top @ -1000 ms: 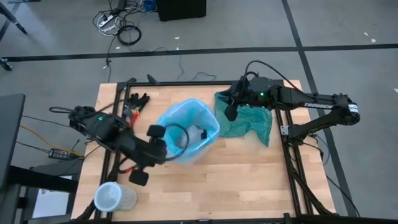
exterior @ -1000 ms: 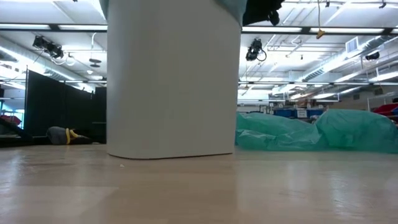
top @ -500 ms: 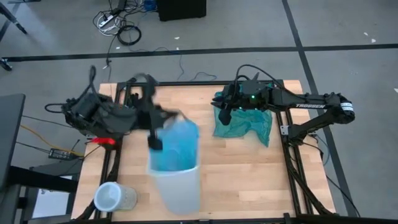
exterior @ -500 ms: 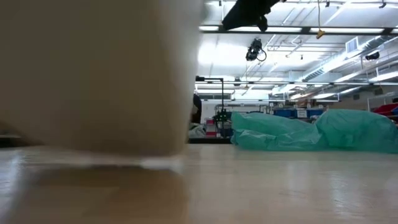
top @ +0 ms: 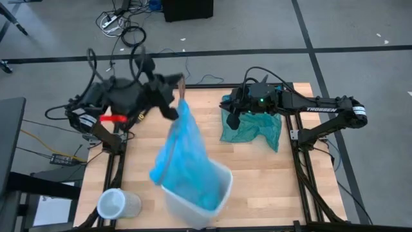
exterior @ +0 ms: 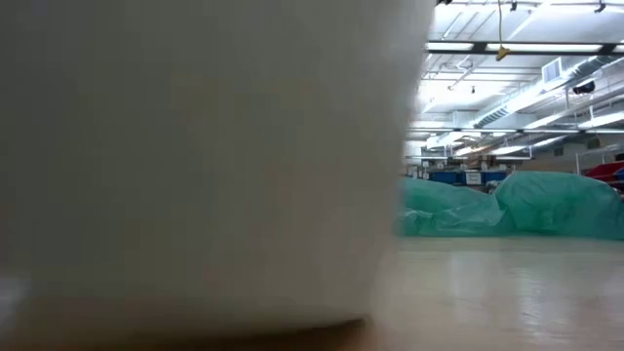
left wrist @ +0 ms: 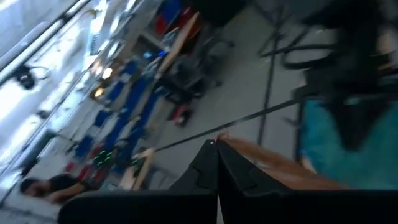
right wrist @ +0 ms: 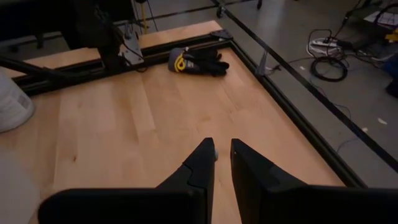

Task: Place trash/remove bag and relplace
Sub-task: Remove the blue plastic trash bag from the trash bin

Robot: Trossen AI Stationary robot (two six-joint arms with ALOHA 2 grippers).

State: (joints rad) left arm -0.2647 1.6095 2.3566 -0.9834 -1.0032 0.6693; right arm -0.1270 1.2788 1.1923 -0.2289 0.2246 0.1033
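The bag (top: 187,161), a light blue liner, stretches in the high view from the upper centre down into the white bin (top: 196,200) at the lower middle of the frame, its lower part still inside the bin. The left gripper (top: 178,90), raised at the upper left of centre, has its fingers (left wrist: 208,168) pressed together on the bag's top edge. The right gripper (top: 233,117) hangs at the right of centre over the teal-green bag (top: 254,127); its fingers (right wrist: 200,167) stand slightly apart and hold nothing. The wooden bench (top: 270,187) also carries a white tub (top: 116,203) at lower left and black gloves (right wrist: 198,61). The low view is mostly filled by the bin wall (exterior: 195,156), with a ceiling-lit hall behind.
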